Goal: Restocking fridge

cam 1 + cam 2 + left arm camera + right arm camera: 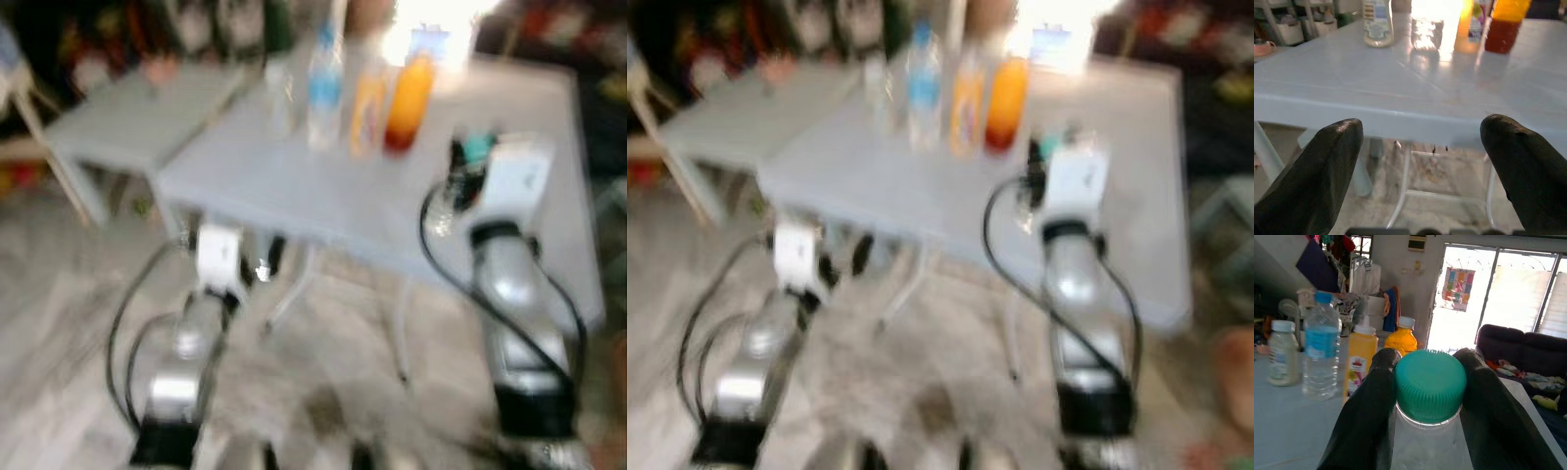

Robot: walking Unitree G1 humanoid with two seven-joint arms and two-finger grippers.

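Gripping a green-capped bottle [1430, 396] over the table [1400, 83], right end effector [1427, 382]; left end effector [1422, 161] apparently released, low.

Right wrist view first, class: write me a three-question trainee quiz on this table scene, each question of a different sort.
1. True or false: the right gripper grips the clear bottle with the teal ribbed cap.
2. Multiple choice: the left gripper is A) open before the grey plastic table's edge, B) shut on a bottle.
3. Fill in: the tall clear water bottle has a ___ cap.

Key: 1 true; 2 A; 3 blue.
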